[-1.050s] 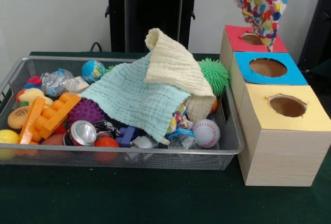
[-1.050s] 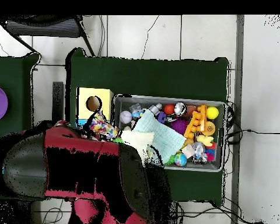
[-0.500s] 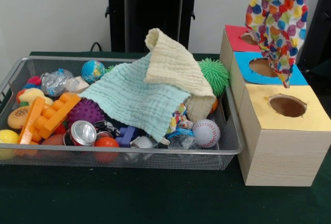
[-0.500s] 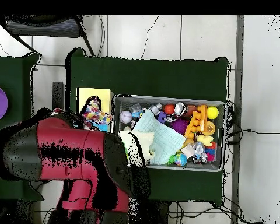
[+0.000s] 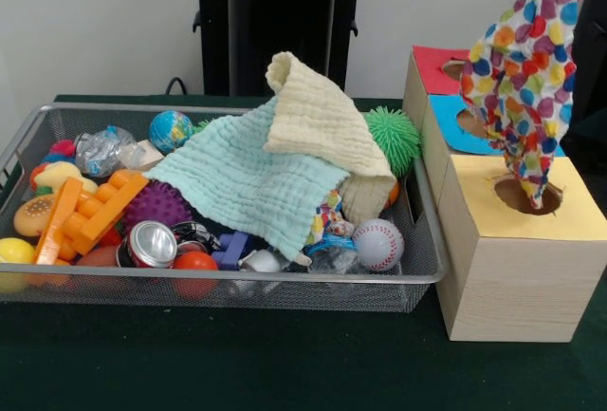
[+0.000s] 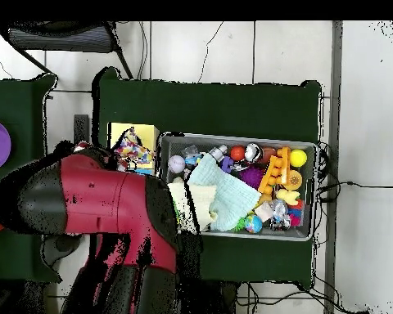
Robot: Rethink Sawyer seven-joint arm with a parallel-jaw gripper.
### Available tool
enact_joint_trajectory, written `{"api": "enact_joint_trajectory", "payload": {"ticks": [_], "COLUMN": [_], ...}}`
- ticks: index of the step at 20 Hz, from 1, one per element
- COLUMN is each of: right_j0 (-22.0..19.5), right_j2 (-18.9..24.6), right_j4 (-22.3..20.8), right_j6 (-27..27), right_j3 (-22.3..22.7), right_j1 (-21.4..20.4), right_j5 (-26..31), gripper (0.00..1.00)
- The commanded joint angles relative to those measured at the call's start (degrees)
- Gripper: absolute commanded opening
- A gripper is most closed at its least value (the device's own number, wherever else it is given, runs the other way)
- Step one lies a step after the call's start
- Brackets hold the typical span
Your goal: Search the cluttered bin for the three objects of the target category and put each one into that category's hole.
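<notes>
A polka-dot cloth (image 5: 526, 79) hangs from the top right corner of the front view. Its lower tip dips into the round hole (image 5: 507, 193) of the yellow-topped box (image 5: 560, 221). It also shows in the overhead view (image 6: 131, 152), over the yellow box (image 6: 122, 131). The gripper holding it is above the front view's top edge and hidden under the red arm (image 6: 101, 204) in the overhead view. A scrap of dotted fabric (image 5: 328, 212) peeks from under the mint cloth in the wire bin (image 5: 237, 280).
A mint cloth (image 5: 247, 178) and a cream cloth (image 5: 318, 117) lie over the bin's toys: balls, a can (image 5: 150, 243), orange plastic pieces, a green spiky ball (image 5: 394, 136). Blue-topped (image 5: 446, 121) and red-topped (image 5: 432, 69) boxes stand behind the yellow one.
The polka-dot cloth has moved from over the blue-topped box to over the yellow-topped box, and its tip now reaches into the yellow box's hole. The arm has shifted with it.
</notes>
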Motion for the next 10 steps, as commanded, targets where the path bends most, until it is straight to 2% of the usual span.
{"api": "enact_joint_trajectory", "payload": {"ticks": [1,10], "right_j0": [0.28,0.50], "right_j2": [4.45,5.65], "right_j4": [2.91,5.90], "right_j6": [15.38,14.46], "right_j3": [5.93,8.06], "right_j1": [4.83,7.37], "right_j5": [-5.37,-11.42], "gripper": [0.00,0.00]}}
